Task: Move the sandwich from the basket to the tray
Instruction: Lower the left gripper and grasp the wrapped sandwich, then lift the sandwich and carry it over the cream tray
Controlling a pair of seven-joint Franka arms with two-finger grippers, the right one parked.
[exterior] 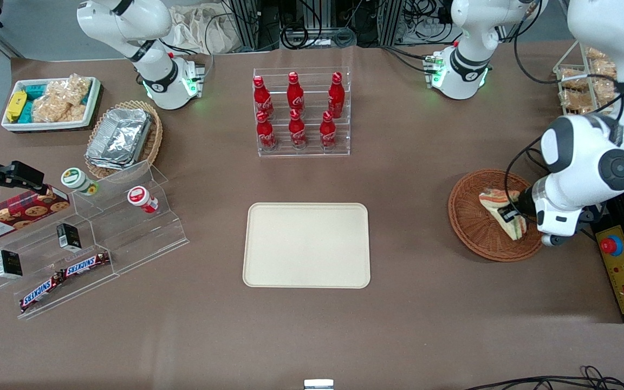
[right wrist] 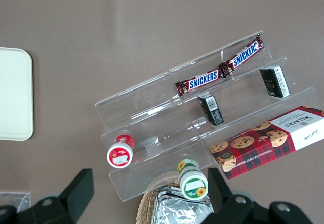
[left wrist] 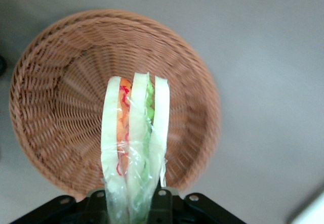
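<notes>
Clearly gripped, the sandwich [left wrist: 134,143] stands on edge over the basket [exterior: 472,225], three pale bread slices with orange and green filling, wrapped; gripper [exterior: 508,215] jaws clamp it.

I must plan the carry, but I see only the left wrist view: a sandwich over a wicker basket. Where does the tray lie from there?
Observer: The tray lies on the table toward the parked arm's end from the basket, with bare table between them.
Operator: Is something already on the tray?
Observer: No, its surface shows nothing on it.
Operator: Does the gripper have the sandwich?
Observer: Yes, the gripper is shut on the sandwich, over the basket's side nearest the working arm.
Operator: What stands close to the path?
Observer: A clear rack of red bottles, farther from the front camera than the tray.
</notes>
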